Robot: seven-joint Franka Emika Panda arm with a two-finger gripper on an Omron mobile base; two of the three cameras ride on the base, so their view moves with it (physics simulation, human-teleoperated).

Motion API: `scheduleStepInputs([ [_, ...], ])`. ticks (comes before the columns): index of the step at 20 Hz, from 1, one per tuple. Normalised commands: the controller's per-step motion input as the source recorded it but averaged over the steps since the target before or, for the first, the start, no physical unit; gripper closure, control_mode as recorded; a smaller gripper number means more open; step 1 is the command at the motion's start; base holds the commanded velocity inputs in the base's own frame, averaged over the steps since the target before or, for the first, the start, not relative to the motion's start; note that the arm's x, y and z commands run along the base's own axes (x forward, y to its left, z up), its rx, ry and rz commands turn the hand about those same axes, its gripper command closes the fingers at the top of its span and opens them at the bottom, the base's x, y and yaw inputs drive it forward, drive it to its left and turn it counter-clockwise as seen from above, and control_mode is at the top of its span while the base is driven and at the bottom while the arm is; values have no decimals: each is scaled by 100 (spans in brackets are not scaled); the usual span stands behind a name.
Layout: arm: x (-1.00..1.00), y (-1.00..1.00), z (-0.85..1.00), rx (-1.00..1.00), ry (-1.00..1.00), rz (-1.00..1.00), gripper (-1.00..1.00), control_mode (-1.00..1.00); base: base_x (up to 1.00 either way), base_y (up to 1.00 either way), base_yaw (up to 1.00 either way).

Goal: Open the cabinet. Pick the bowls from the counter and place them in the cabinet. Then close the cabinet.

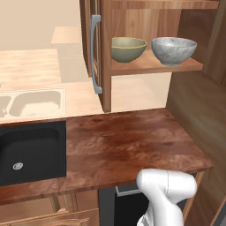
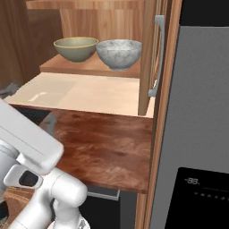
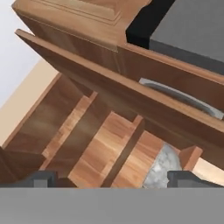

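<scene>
The cabinet (image 1: pixel 145 66) stands open, its left door (image 1: pixel 105 53) and right door (image 2: pixel 146 58) both swung out towards me. On its wooden shelf (image 2: pixel 85 66) the olive-yellow bowl (image 1: pixel 128 48) (image 2: pixel 76 48) and the glossy white-grey bowl (image 1: pixel 173 50) (image 2: pixel 118 54) sit upright side by side, close together. The dark reddish counter (image 1: pixel 128 145) (image 2: pixel 107 143) lies bare below. In the hand view my gripper (image 3: pixel 113 180) is open with nothing between its fingers, looking into the cabinet (image 3: pixel 87 144) with the white-grey bowl (image 3: pixel 159 170) near the right fingertip (image 3: pixel 183 177).
A black sink (image 1: pixel 31 152) is set into the counter on the left. A grey fridge (image 2: pixel 201 112) stands close on the right, beside the open right door and its bar handle (image 2: pixel 157 58) (image 3: pixel 183 98). The left door's handle (image 1: pixel 95 53) faces the room.
</scene>
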Motion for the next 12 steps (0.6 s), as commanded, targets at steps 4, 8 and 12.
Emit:
scheduleStepInputs([
  [4,-31,-27,15,45,6,-10,-100,-100,0,0,0],
  [8,-22,-34,2,46,15,0,-100,-100,0,0,0],
  [12,-2,-42,0,35,16,9,-100,-100,0,0,0],
])
